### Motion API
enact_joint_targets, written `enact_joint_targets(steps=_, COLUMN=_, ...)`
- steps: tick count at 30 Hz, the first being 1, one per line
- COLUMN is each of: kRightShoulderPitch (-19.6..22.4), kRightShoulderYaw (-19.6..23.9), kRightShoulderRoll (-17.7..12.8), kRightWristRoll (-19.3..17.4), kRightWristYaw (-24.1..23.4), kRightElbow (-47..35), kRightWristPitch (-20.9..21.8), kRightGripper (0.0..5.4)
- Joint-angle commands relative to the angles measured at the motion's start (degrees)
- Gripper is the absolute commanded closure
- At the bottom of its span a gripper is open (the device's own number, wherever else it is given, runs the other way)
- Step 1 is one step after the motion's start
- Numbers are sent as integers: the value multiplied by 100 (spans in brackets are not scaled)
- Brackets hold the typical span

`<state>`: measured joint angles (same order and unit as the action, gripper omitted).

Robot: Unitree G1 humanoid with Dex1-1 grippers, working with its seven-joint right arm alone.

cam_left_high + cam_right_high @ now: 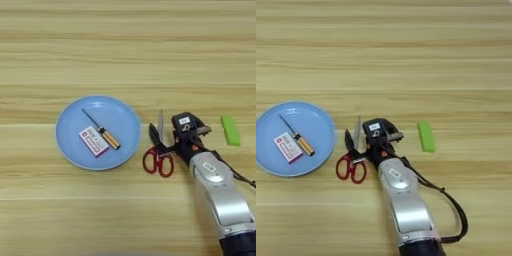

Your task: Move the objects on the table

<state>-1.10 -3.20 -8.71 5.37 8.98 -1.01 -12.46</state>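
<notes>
A round light-blue plate [70,142] lies left of centre on the wooden table [125,50]. On it rest the yellow-handled screwdriver [102,131] and, beside it, the red-and-white flat box [93,141]. Just right of the plate lie the red-handled scissors [157,161], blades pointing away from me. My right gripper [167,131] is low over the scissors, open, with one black finger [152,134] left of the blades and the other on their right. The bright-green block [230,130] lies to the gripper's right, apart from it.
My silver forearm [403,200] runs in from the bottom edge, with a black cable [456,210] looping on its right side. Bare wood stretches across the far half of the table.
</notes>
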Motion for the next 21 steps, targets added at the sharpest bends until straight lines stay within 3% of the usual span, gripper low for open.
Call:
enact_joint_targets(steps=1, kRightShoulderPitch=214, kRightShoulderYaw=195, kRightShoulderRoll=-156, kRightWristRoll=-7, kRightWristYaw=-63, kRightElbow=-345, kRightWristPitch=82, kRightGripper=3)
enact_joint_targets(steps=21, kRightShoulderPitch=97, kRightShoulderYaw=548, kRightShoulderRoll=-436, kRightWristRoll=19, kRightWristYaw=-46, kRightElbow=-45, kRightWristPitch=209, kRightGripper=3)
